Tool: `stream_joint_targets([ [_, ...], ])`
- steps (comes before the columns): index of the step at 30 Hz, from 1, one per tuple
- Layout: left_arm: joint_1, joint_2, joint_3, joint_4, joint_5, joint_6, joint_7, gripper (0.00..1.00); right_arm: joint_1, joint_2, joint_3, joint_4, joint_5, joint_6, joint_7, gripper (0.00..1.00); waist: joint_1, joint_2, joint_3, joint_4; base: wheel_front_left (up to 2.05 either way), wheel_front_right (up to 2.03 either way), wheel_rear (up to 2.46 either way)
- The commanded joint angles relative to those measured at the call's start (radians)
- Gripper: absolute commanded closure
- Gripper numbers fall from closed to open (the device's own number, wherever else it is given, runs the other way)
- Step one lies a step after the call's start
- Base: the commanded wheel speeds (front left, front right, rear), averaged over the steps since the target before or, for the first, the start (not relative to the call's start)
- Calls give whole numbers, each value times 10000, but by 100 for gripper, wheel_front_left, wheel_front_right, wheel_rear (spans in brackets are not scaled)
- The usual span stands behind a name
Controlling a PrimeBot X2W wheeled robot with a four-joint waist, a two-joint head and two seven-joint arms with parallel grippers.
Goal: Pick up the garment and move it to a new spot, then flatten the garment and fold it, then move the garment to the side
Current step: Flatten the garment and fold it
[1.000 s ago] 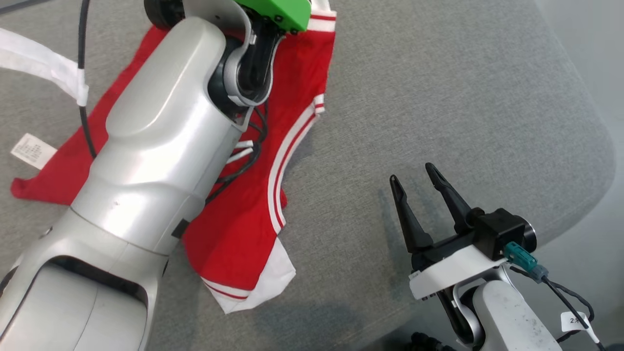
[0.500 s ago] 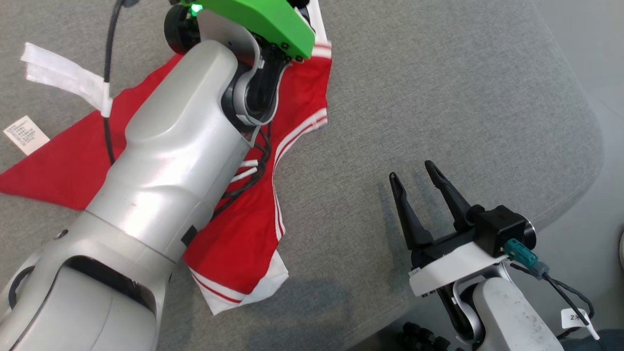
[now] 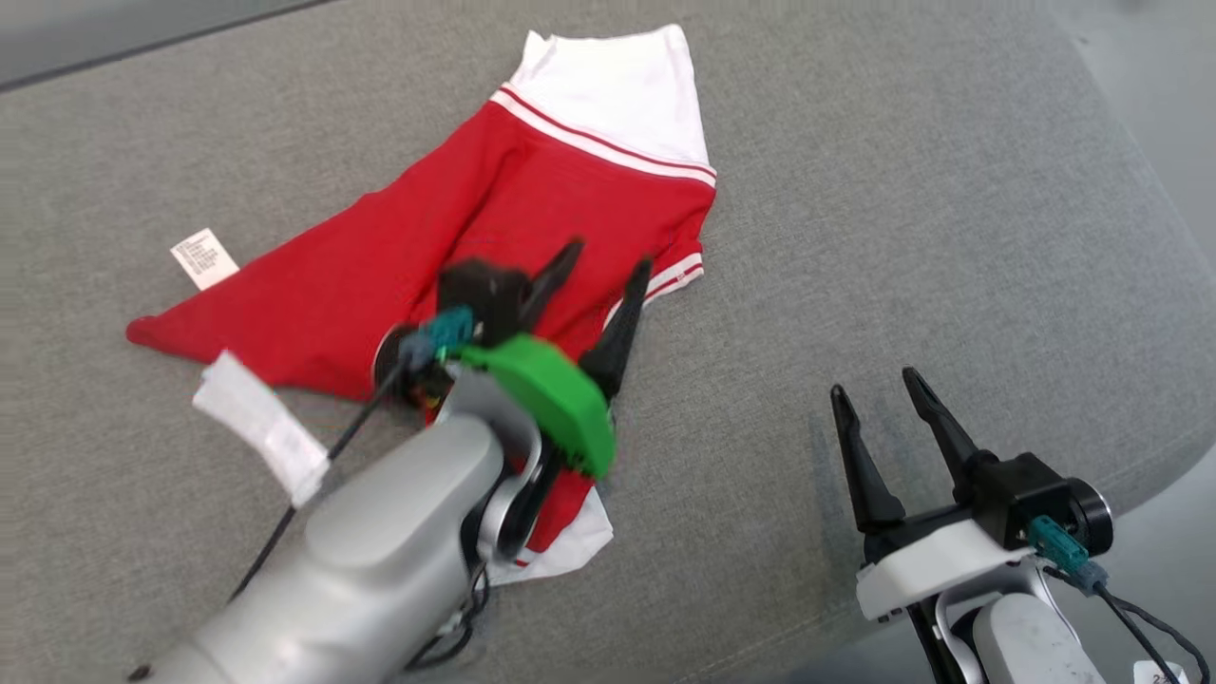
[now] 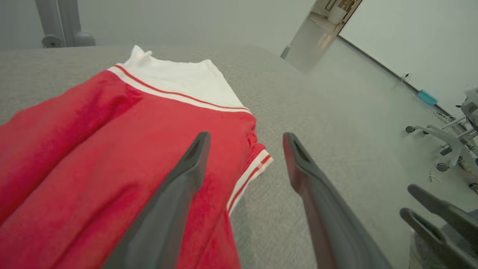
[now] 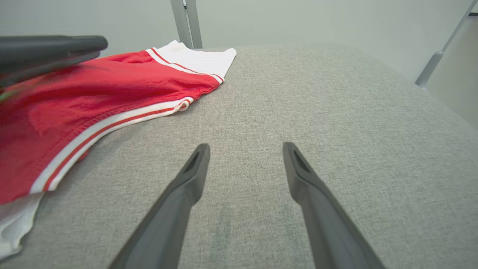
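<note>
On grey padded surface [image 3: 902,190], red garment [image 3: 475,218] lay spread out, mostly flat w/ a few soft folds. Its white band [image 3: 617,95] was at far end, and a red-and-white striped hem [image 3: 679,275] ran along its right edge. L gripper [image 3: 609,258] was over garment's near-right part, fingers apart, nothing btwn them. Per L wrist view, one finger [image 4: 194,160] sat over red cloth and other finger [image 4: 302,168] over bare grey surface just past striped hem, so hem edge ran btwn the two. Couldn't tell if tips touched cloth. Green cover [image 3: 551,404] on L wrist hid part of garment's near end; a white corner [image 3: 570,546] stuck out beside arm. R gripper [image 3: 874,382] was well apart from garment, off to its right, over bare surface, fingers also spread w/ nothing held. From R wrist view garment lay to left, striped hem facing that gripper, w/ L gripper's dark finger [image 5: 52,45] above cloth at upper left. White care label [image 3: 204,256] lay just beside garment's left edge. Cable w/ white tape [image 3: 261,427] trailed from L arm across surface near garment's left tip.
</note>
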Motion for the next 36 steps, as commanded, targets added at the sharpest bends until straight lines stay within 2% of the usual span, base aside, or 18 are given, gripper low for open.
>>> stream_joint_targets([
  [1,624,454,-97,-511,160,425,-45,0,236,-21,-87,-35,-152,-14,-32,0,0,-1,-976,694,0,0,0],
  [4,1810,1363,-472,-1961,359,1266,74,0,514,-19,-186,-60,-285,-14,-30,0,0,-1,-1283,933,0,0,0],
  [7,2635,2023,-849,-3510,410,1889,354,0,630,-17,-202,-76,-378,-14,-30,0,0,-1,-1411,1173,0,0,0],
  [11,3036,2365,-1102,-4574,548,2430,696,0,511,-20,-86,-57,-359,-14,-32,0,0,-1,-1403,1319,0,0,0],
  [16,3014,2473,-1355,-4639,871,3055,1185,0,330,-20,88,-62,-288,-14,-30,0,0,-1,-1231,1340,0,0,0],
  [26,3283,2660,-1642,-4661,1062,3109,2242,0,350,-17,-32,-35,-173,-14,-30,0,0,-1,-885,1171,0,0,0],
  [31,3221,2480,-1689,-3828,1177,2962,2434,0,183,-17,36,4,-115,-14,-30,0,0,-1,-790,1073,0,0,0],
  [32,3209,2446,-1694,-3603,1198,2925,2445,54,161,-17,61,10,-90,-14,-30,0,0,-1,-786,1041,0,0,0],
  [33,3199,2450,-1706,-3411,1243,2843,2488,100,156,-17,94,21,-78,-14,-30,0,0,-1,-793,1000,0,0,0],
  [36,3244,2357,-1726,-3264,1146,2568,2442,100,131,-19,68,-17,-74,-14,-30,0,0,-1,-817,919,0,0,0],
])
